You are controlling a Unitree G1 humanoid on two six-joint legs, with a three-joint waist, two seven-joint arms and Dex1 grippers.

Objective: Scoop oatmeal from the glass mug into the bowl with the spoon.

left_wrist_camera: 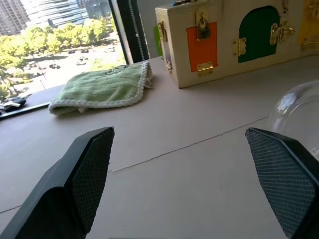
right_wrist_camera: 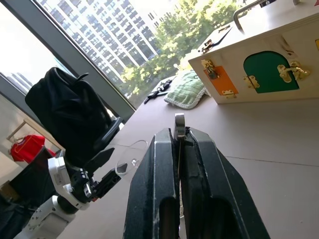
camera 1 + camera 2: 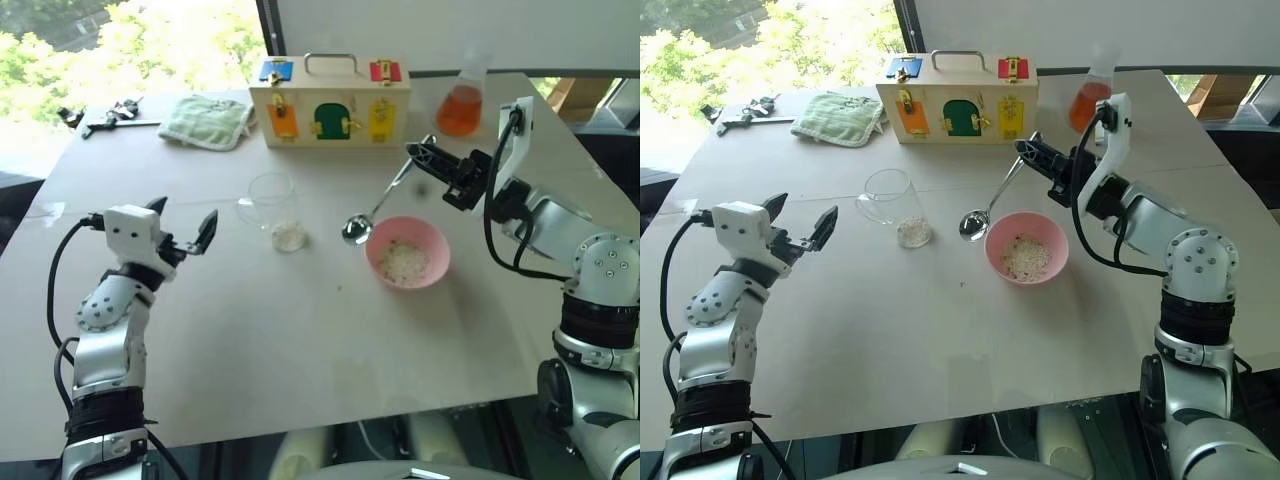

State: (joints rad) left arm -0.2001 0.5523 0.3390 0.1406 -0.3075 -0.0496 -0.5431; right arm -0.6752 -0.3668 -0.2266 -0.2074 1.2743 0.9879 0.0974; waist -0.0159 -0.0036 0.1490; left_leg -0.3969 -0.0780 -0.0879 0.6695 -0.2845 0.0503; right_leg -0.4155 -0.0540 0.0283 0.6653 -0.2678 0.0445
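Left eye view showed the right gripper (image 3: pixel 432 160), right of centre, clenched on the spoon (image 3: pixel 375 210); the left gripper (image 3: pixel 183 229), lower left, gaped empty.

Both eye views look forward and down from the head over the whole bench (image 3: pixel 300 350), sharing one scene. The left wrist view sits low and close above the bench, facing the far wooden box (image 1: pixel 234 40). The right wrist view faces left towards that same box.
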